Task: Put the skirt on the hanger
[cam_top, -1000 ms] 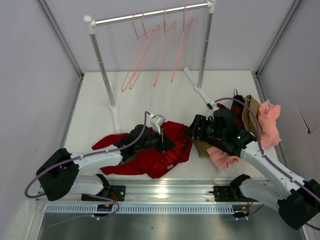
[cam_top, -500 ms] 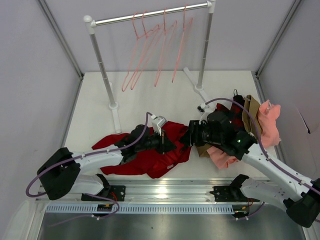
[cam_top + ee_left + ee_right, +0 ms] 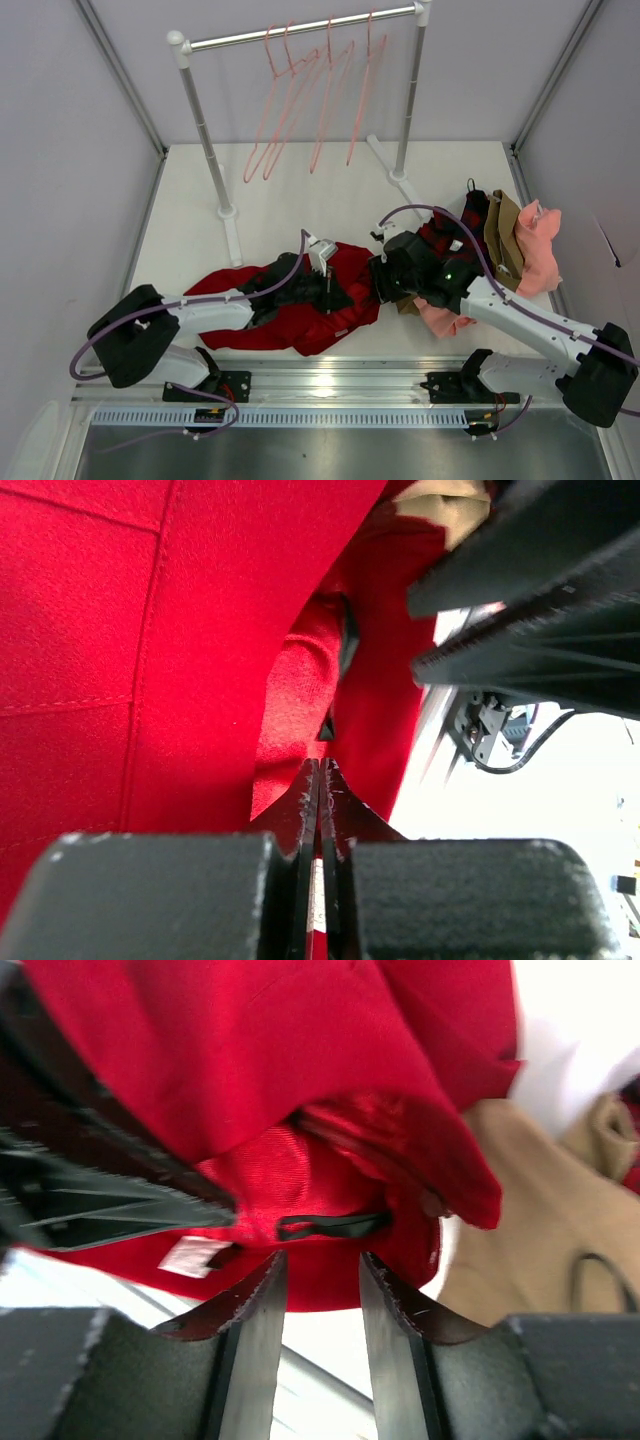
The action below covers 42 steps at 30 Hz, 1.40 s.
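The deep-red skirt (image 3: pixel 300 318) lies crumpled on the table in front of the arms. My left gripper (image 3: pixel 335 290) is shut just over the skirt (image 3: pixel 120 630), with no cloth between its jaws (image 3: pixel 320 765). My right gripper (image 3: pixel 378 280) sits at the skirt's right edge. Its jaws (image 3: pixel 322 1257) stand a little apart at the rim of the waistband (image 3: pixel 300 1175), below a black loop (image 3: pixel 330 1224) and next to a white label (image 3: pixel 195 1257). Several salmon-pink wire hangers (image 3: pixel 268 130) hang from the rail at the back.
The clothes rack (image 3: pixel 205 130) stands at the back, and its feet reach forward on the table. A pile at the right holds a salmon-pink garment (image 3: pixel 540 250), a tan one (image 3: pixel 503 230) and a red-and-black plaid one (image 3: pixel 470 215). Tan cloth (image 3: pixel 520 1210) lies beside the skirt's edge.
My right gripper has moved lower at the skirt's edge and its jaws have narrowed. The left gripper has stayed shut over the cloth and shifted slightly lower.
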{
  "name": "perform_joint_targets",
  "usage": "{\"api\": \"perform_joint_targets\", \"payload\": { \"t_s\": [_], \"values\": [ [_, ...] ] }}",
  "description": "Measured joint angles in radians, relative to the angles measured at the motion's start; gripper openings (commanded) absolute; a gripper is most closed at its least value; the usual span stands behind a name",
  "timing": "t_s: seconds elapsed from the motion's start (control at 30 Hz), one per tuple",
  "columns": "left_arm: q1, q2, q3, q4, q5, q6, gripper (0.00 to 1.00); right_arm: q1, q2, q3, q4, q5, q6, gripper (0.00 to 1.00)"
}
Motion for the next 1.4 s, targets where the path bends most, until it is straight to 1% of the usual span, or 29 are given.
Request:
{"api": "perform_joint_targets", "payload": {
  "t_s": [0.13, 0.23, 0.27, 0.33, 0.43, 0.47, 0.53, 0.63, 0.77, 0.97, 1.1, 1.27, 1.37, 1.4],
  "values": [
    [0.000, 0.009, 0.000, 0.016, 0.016, -0.008, 0.06, 0.008, 0.008, 0.006, -0.019, 0.052, -0.063, 0.45],
    [0.000, 0.020, 0.000, 0.029, 0.035, -0.012, 0.13, 0.014, 0.008, 0.008, -0.021, 0.071, -0.096, 0.46],
    [0.000, 0.025, 0.000, 0.036, 0.043, -0.015, 0.20, 0.016, 0.010, 0.008, -0.021, 0.076, -0.104, 0.46],
    [-0.003, 0.039, 0.000, 0.056, 0.053, -0.024, 0.26, 0.017, 0.020, 0.009, -0.021, 0.084, -0.116, 0.46],
    [-0.009, 0.059, 0.000, 0.079, 0.066, -0.044, 0.31, 0.017, 0.035, 0.009, -0.021, 0.093, -0.128, 0.45],
    [-0.012, 0.066, 0.000, 0.083, 0.066, -0.052, 0.37, 0.017, 0.039, 0.009, -0.021, 0.097, -0.130, 0.45],
    [-0.019, 0.078, 0.000, 0.090, 0.067, -0.068, 0.42, 0.017, 0.039, 0.009, -0.020, 0.105, -0.131, 0.45],
    [-0.034, 0.100, 0.009, 0.097, 0.065, -0.095, 0.46, 0.016, 0.039, 0.009, -0.021, 0.122, -0.129, 0.45],
    [-0.044, 0.131, 0.029, 0.110, 0.054, -0.134, 0.46, 0.006, 0.026, 0.009, -0.021, 0.129, -0.121, 0.45],
    [-0.045, 0.180, 0.039, 0.135, 0.014, -0.199, 0.47, -0.020, -0.038, 0.007, -0.020, 0.129, -0.101, 0.45],
    [-0.045, 0.221, 0.042, 0.168, 0.008, -0.236, 0.46, -0.024, -0.057, 0.007, -0.021, 0.129, -0.092, 0.45],
    [-0.045, 0.241, 0.043, 0.201, 0.000, -0.276, 0.40, -0.024, -0.058, 0.003, -0.020, 0.128, -0.085, 0.45],
    [-0.045, 0.241, 0.044, 0.219, -0.008, -0.285, 0.34, -0.025, -0.058, 0.002, -0.020, 0.128, -0.084, 0.44],
    [-0.045, 0.241, 0.044, 0.224, -0.011, -0.288, 0.30, -0.025, -0.058, 0.002, -0.020, 0.128, -0.084, 0.44]
  ]
}}
